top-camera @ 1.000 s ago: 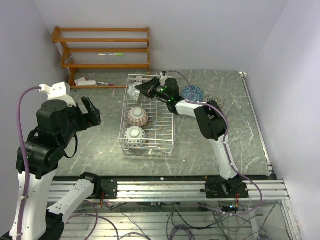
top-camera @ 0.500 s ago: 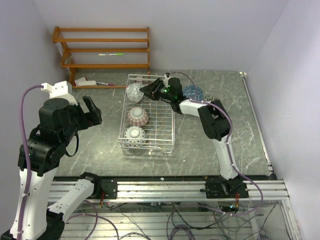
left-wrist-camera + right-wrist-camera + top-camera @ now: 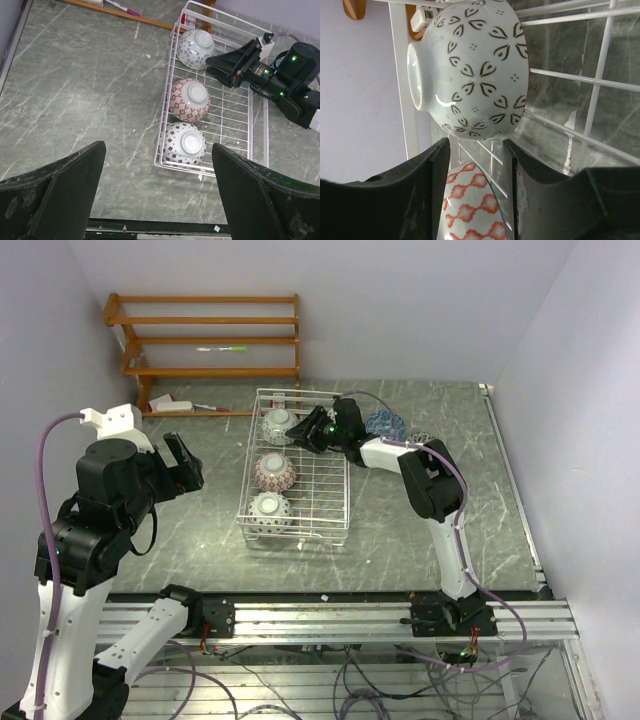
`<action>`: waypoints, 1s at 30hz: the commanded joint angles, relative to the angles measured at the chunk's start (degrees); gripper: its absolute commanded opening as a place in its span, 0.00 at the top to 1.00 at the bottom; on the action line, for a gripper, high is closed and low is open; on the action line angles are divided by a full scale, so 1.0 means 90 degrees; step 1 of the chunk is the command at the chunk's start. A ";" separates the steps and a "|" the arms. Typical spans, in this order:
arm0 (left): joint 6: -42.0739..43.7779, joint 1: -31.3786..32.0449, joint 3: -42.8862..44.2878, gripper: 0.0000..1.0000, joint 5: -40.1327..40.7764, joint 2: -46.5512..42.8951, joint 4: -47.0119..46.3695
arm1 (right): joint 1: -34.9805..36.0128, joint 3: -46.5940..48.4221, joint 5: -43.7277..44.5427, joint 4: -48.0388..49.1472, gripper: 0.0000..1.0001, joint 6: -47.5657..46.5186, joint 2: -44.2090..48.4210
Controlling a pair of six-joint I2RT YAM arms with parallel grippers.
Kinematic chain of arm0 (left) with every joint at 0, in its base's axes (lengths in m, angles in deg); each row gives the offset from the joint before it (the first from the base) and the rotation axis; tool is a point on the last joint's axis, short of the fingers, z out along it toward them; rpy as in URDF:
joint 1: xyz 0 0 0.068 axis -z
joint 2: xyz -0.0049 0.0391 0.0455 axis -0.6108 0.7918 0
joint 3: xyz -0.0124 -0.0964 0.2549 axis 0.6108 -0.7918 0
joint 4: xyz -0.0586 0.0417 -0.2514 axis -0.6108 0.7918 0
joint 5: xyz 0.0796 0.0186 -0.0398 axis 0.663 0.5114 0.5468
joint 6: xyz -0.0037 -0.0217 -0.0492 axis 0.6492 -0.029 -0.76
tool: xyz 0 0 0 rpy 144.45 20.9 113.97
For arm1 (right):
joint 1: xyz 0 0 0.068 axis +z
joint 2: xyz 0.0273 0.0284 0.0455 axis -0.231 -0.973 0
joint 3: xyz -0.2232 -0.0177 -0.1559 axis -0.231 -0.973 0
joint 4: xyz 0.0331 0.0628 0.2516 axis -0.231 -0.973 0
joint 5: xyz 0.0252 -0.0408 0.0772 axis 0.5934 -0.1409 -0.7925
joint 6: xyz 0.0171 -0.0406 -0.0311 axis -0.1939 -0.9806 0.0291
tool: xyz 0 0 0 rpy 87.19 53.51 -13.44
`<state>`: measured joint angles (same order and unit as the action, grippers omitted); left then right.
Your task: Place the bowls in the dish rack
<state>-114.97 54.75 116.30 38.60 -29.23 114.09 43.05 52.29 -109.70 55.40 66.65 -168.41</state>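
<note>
The white wire dish rack [image 3: 320,502] holds three bowls upside down in a row: a pale leaf-patterned one [image 3: 277,425] at the far end, a red-patterned one [image 3: 275,472] in the middle, and a white one with dark diamonds [image 3: 269,508] nearest. My right gripper [image 3: 300,432] is open inside the rack, its tips just short of the far bowl [image 3: 470,70], with the red bowl [image 3: 470,210] showing between its fingers [image 3: 415,195]. A blue bowl [image 3: 385,425] and another bowl [image 3: 425,440] sit on the table right of the rack. My left gripper [image 3: 185,462] is open and empty, high over the table left of the rack [image 3: 210,172].
An orange wooden slatted shelf [image 3: 205,340] stands against the back wall, with a pen and small items [image 3: 175,405] at its foot. Walls close in on the left, back and right. A metal rail [image 3: 330,615] runs along the near edge.
My right gripper has come down and is opening at the far bowl; that bowl now rests foot-up in the rack. The left arm has barely moved.
</note>
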 commanded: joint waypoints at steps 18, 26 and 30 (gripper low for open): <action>-0.0094 0.0023 0.0011 0.01 -0.0082 -0.0116 -0.0078 | 0.0152 0.2681 0.1889 -0.4474 0.46 -0.1990 0.0044; -0.0055 0.0023 0.0069 0.01 -0.0022 -0.0098 0.0025 | 0.0317 0.3287 0.2436 -0.5182 0.46 -0.2230 -0.0343; -0.0062 0.0023 0.0077 0.01 0.0009 -0.0095 0.0062 | 0.0339 0.3317 0.2480 -0.5116 0.46 -0.2342 -0.0455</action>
<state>-115.39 54.75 116.30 38.63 -29.78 114.31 45.84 80.69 -90.12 11.97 47.89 -170.55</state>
